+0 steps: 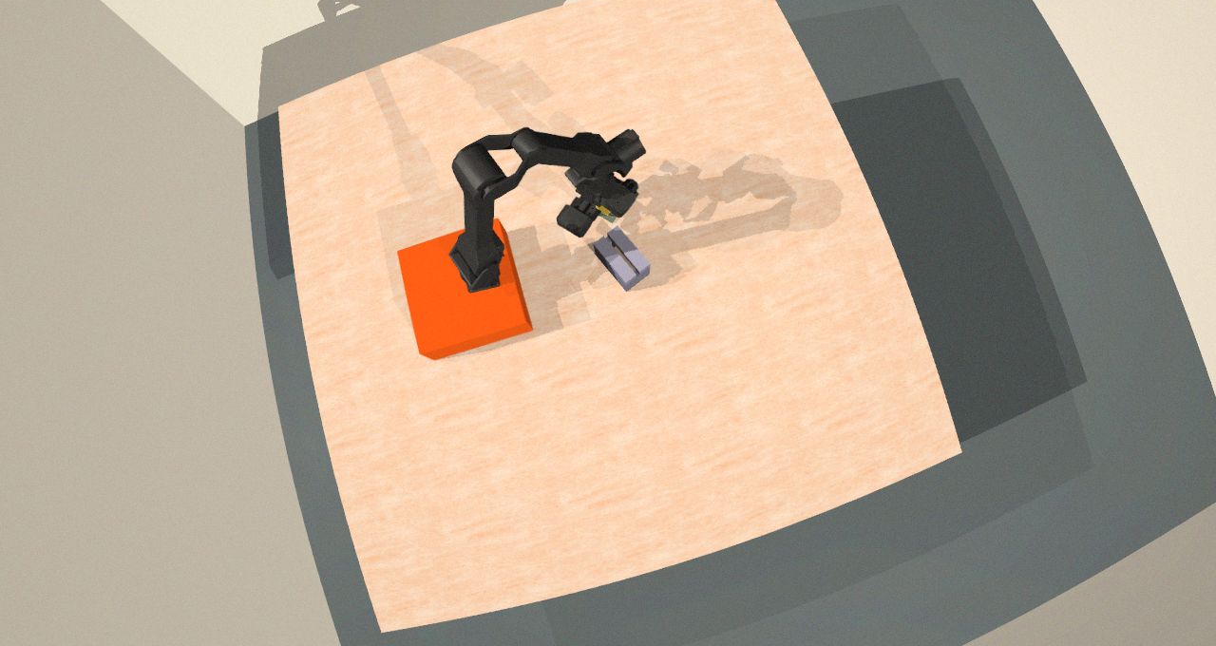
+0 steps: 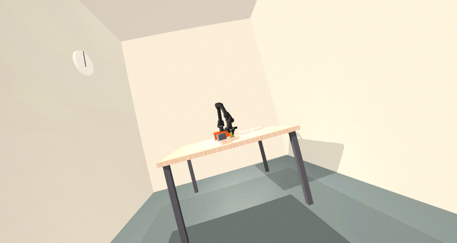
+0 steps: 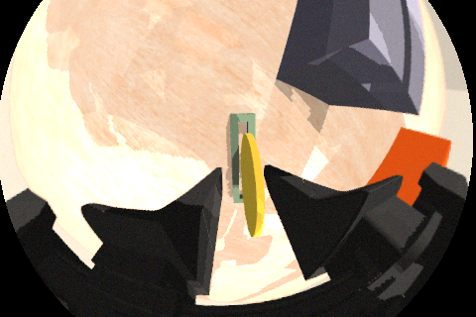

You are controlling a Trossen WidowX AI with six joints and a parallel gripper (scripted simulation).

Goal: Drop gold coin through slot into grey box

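Note:
The gold coin (image 1: 604, 210) (image 2: 231, 134) (image 3: 252, 188) stands on its edge in the small green holder (image 3: 243, 117). My gripper (image 3: 243, 171) is partly open, with one finger on each side of the coin. In the wrist view a wide gap shows between the coin and the left finger, and only a narrow one at the right finger; I see no grip on it. The grey box (image 1: 614, 261) (image 2: 222, 136) (image 3: 327, 35) stands close to the holder, closed, with its narrow dark slot running along the lid. The coin's lower edge is hard to make out.
The arm stands on an orange block (image 1: 450, 302) (image 3: 409, 158), beside the box and the holder on the wooden table (image 1: 680, 429) (image 2: 191, 148). The grey box is the nearest tall thing to the fingers. Arm shadows lie across the table top.

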